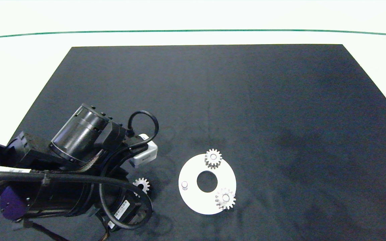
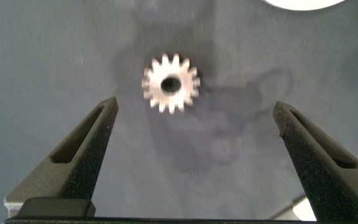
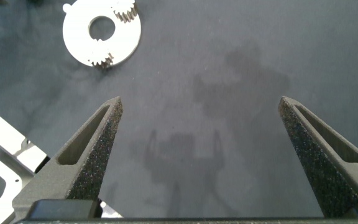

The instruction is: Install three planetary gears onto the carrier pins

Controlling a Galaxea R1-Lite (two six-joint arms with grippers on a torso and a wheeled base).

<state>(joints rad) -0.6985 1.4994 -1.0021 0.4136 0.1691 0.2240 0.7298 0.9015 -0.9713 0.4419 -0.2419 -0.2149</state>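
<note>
The left gripper (image 2: 191, 155) stands with its jaws spread wide and nothing between them; in its wrist view the loose gear (image 2: 171, 83) lies flat on the black mat (image 2: 55, 50), beyond the fingertips and a little toward the left finger (image 2: 89, 149) rather than centred in the gap. That offset is what the coming move turns on: judged from here, the gripper has to advance and come down so the gear sits between the pads before closing. The gear is round with its hole facing up, so it has no long axis and any line across the teeth would serve. In the head view the same gear (image 1: 141, 185) shows at lower centre-left, just at the edge of the left arm's wrist, and well left of the disc (image 1: 193, 201). On the disc, one gear (image 1: 213, 158) sits at the upper rim and another (image 1: 225, 198) at the lower right, each on a pin; the bare pin (image 1: 184, 184) stands on the disc's left side, the side nearest the loose gear. The left arm is plainly the nearer one. The right gripper (image 3: 201, 155) is also wide open and empty, parked near the lower right edge of the head view, far from the disc (image 3: 79, 37).
</note>
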